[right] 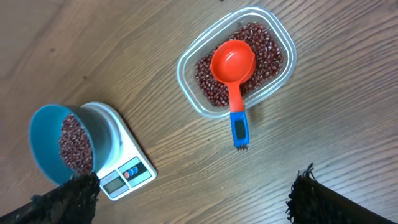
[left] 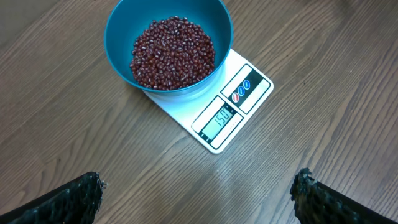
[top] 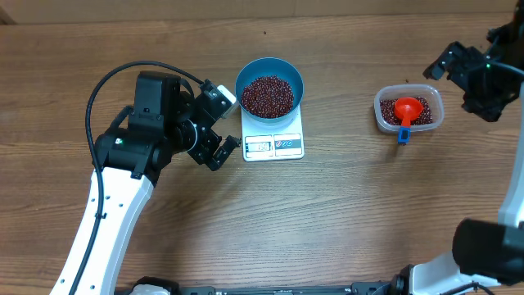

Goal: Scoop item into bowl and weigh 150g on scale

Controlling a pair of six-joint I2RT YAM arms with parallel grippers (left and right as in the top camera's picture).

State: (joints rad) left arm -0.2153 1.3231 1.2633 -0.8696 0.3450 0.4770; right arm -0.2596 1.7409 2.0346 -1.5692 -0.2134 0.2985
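Observation:
The blue bowl (top: 246,75) stands on the white scale (top: 274,146), filled with a heap of dark red beans (top: 267,95). In the left wrist view the bowl (left: 118,31) with its beans (left: 173,53) sits on the scale (left: 249,84), whose display reads 150. My left gripper (top: 224,123) hovers open just left of the scale, nothing between its fingers (left: 81,199). My right gripper (top: 449,67) is open and empty at the far right, above and beside the tub. In the right wrist view the bowl (right: 40,134) and the scale (right: 127,171) lie low at the left.
A clear plastic tub (top: 382,113) right of the scale holds more beans (right: 267,46). A red scoop (right: 233,62) lies in it, its blue handle (right: 239,127) over the rim. Bare wooden table surrounds these things.

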